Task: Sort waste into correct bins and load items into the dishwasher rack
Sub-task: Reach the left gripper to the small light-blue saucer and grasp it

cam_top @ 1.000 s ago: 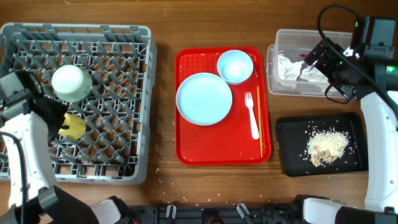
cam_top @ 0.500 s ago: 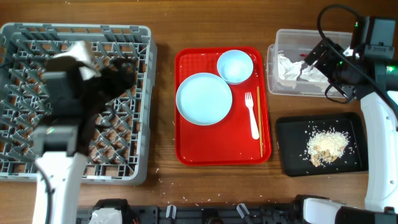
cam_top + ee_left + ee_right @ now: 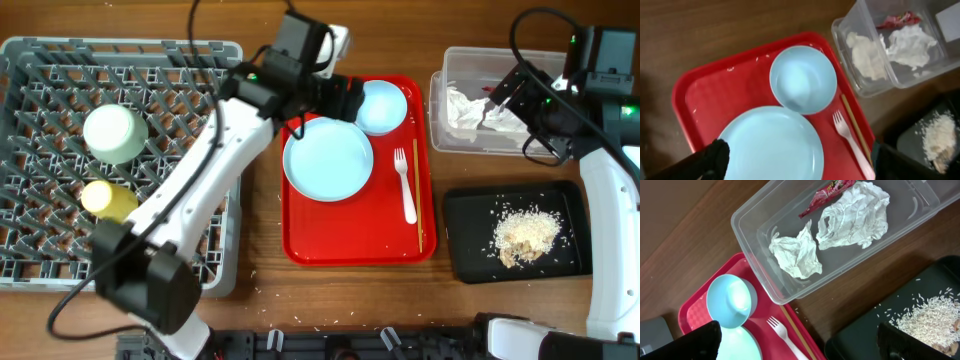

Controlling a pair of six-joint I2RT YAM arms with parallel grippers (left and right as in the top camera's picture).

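Dishwasher rack (image 3: pixel 60 70), grey lattice crate, far left of the table (image 3: pixel 270 40). It holds a pale green bowl (image 3: pixel 115 133) toward its upper left and a small yellow cup (image 3: pixel 108 200) just below the bowl; the two sit near each other but apart.

Items not yet loaded, all on the red serving tray (image 3: pixel 350 235) at centre:
- light blue plate (image 3: pixel 328 158), left half of the tray
- small blue bowl (image 3: pixel 380 108), top right corner, its rim just beside the plate's
- white plastic fork (image 3: pixel 405 187), tines pointing away, right of the plate
- wooden chopsticks (image 3: pixel 417 200), lying along the tray's right wall beside the fork

Left gripper (image 3: pixel 807 160): its white arm slants up from the near left edge across the rack's right side. The head hangs above the tray's top left, over the plate and small bowl. Jaws are spread wide and hold nothing.

Right gripper (image 3: pixel 800 342): the arm rises along the right edge, with the head above the clear tub (image 3: pixel 436 115). Jaws are likewise spread and empty.

Waste: two crumpled napkins (image 3: pixel 852 212) and a red wrapper (image 3: pixel 827 192) lie inside the tub at upper right. The black tray (image 3: pixel 465 250) below it carries rice scraps (image 3: pixel 525 235) with brownish bits. Loose grains dot the table near the front edge.
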